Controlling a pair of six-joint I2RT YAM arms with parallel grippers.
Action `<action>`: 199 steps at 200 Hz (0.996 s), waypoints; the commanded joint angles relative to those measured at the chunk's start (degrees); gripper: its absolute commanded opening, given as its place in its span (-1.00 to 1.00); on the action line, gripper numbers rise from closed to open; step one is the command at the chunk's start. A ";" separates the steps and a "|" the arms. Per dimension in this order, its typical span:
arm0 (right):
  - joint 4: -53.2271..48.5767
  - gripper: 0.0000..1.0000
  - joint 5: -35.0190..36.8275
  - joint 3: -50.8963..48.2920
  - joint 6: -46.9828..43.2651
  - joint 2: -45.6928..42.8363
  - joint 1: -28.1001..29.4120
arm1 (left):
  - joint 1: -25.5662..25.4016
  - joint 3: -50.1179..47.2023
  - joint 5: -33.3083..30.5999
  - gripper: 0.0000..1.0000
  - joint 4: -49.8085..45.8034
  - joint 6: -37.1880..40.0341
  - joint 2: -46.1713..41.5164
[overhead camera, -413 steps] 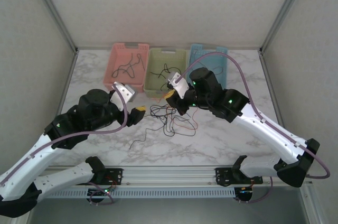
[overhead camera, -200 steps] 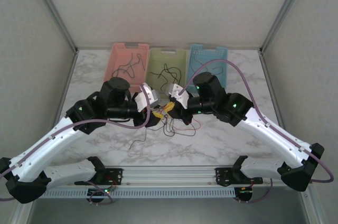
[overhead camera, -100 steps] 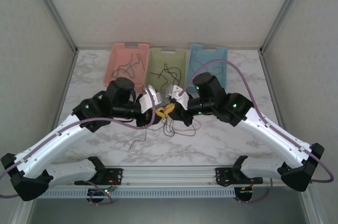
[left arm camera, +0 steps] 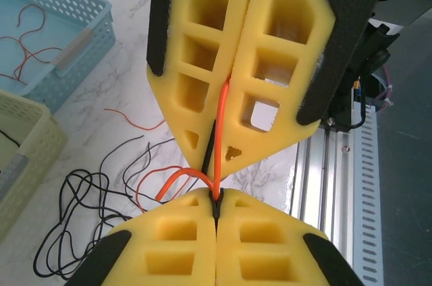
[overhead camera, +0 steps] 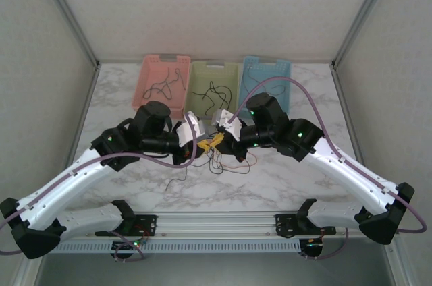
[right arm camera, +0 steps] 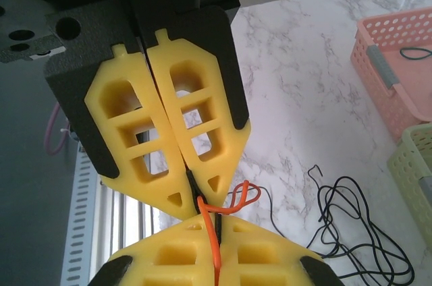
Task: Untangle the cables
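One marble tabletop point(overhead camera: 111, 90) carries everything. Over its middle the left arm point(overhead camera: 67, 181) and the right arm point(overhead camera: 344, 164) reach towards each other. At the far edge three baskets stand side by side: pink point(overhead camera: 165, 59), green point(overhead camera: 214, 65) and blue point(overhead camera: 266, 61). We judge that they are there to receive the freed cables by sort, because thin cables already lie in each: dark ones in the pink and green, red ones in the blue.

The left gripper point(left arm camera: 216, 195) and the right gripper point(left arm camera: 209, 164) meet tip to tip, almost touching. The fingers of both are pressed together, and both pinch the same orange cable point(left arm camera: 221, 124). It runs down the seam of the right fingers and enters the seam of the left ones, with a small loop sticking out at the side. A dark strand lies in the pinch as well; we cannot tell which gripper really holds it. We think the grips sit so close so that the arms can pull apart and draw this cable out.

The tangle point(overhead camera: 226, 163), mostly black loops, lies on the tabletop just under the fingers, in front of the green basket.

We can read no brand, label or writing anywhere.
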 commanded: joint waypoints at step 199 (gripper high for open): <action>0.73 -1.00 0.07 0.16 0.43 -1.24 -0.20 | 0.24 -2.05 0.25 -1.00 -0.40 0.07 -2.38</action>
